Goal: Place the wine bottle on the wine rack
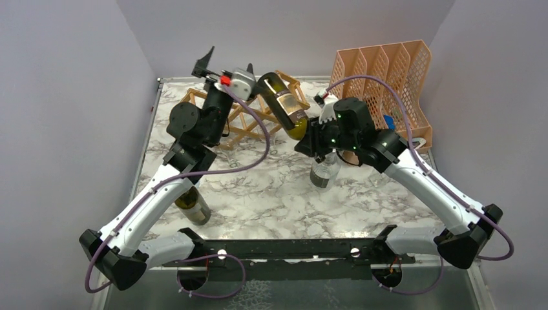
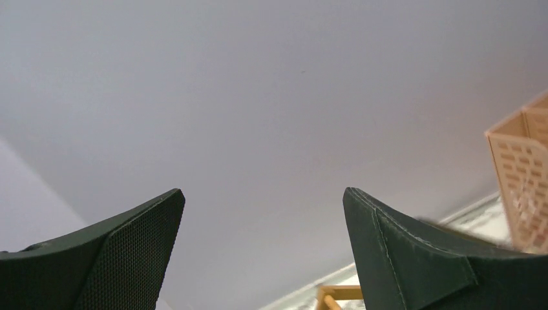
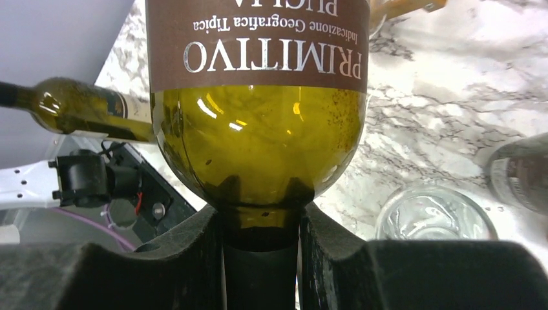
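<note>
The wine bottle (image 1: 285, 103) is green glass with a brown label and hangs tilted over the wine rack (image 1: 244, 123), a light wooden lattice at the back of the table. Its base points up and to the back left. My right gripper (image 1: 314, 138) is shut on its neck. In the right wrist view the neck sits clamped between the pads of the right gripper (image 3: 261, 217), below the bottle's shoulder (image 3: 258, 142). My left gripper (image 1: 209, 67) is raised high above the rack. It stands open (image 2: 263, 194) with only the wall between its fingers.
A second bottle (image 1: 194, 206) stands under the left arm, also seen in the right wrist view (image 3: 77, 110). A clear glass (image 1: 323, 172) stands below the right gripper. The peach file holder (image 1: 388, 81) is at the back right. A dark glass object (image 3: 525, 181) shows at the right edge.
</note>
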Controlling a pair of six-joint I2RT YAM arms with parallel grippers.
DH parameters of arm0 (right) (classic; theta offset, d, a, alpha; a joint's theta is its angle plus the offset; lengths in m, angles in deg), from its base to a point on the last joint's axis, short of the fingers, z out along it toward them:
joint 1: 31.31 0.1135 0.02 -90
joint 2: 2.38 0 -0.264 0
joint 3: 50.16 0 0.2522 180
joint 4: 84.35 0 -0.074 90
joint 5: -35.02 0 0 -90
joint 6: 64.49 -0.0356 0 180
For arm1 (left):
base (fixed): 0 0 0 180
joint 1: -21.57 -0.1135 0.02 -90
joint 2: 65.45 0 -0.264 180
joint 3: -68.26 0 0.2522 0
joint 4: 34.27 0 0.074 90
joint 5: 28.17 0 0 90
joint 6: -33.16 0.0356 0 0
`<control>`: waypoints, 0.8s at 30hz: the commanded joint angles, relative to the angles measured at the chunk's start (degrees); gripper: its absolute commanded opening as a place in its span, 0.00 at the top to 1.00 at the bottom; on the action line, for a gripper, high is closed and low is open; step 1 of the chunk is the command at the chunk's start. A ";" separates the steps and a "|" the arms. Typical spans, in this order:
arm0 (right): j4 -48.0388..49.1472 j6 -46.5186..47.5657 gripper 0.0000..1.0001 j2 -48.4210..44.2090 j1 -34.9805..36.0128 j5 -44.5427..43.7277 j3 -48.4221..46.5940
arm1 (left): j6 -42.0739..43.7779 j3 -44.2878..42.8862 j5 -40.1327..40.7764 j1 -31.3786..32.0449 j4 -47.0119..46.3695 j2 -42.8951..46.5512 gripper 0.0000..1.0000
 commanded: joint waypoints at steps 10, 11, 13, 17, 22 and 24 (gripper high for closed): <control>9.54 3.00 0.99 4.42 9.19 3.84 2.40 | -47.48 -3.52 26.20 0.20 22.15 6.48 0.01; 9.44 3.30 0.99 4.45 9.47 4.04 2.98 | -48.93 -3.71 25.50 0.22 24.11 6.92 0.01; 9.00 3.41 0.99 4.45 9.91 3.44 4.34 | -51.90 -3.95 25.12 0.22 28.26 7.72 0.01; 9.27 1.84 0.99 4.77 10.29 1.27 7.70 | -52.17 -1.86 26.37 0.22 30.32 9.88 0.01; 11.70 -3.84 0.99 6.46 10.49 -1.50 8.06 | -50.49 0.40 29.20 0.10 30.20 11.06 0.01; 13.69 -5.33 0.99 7.19 10.49 -1.31 8.19 | -50.90 0.44 29.24 0.15 30.94 10.95 0.01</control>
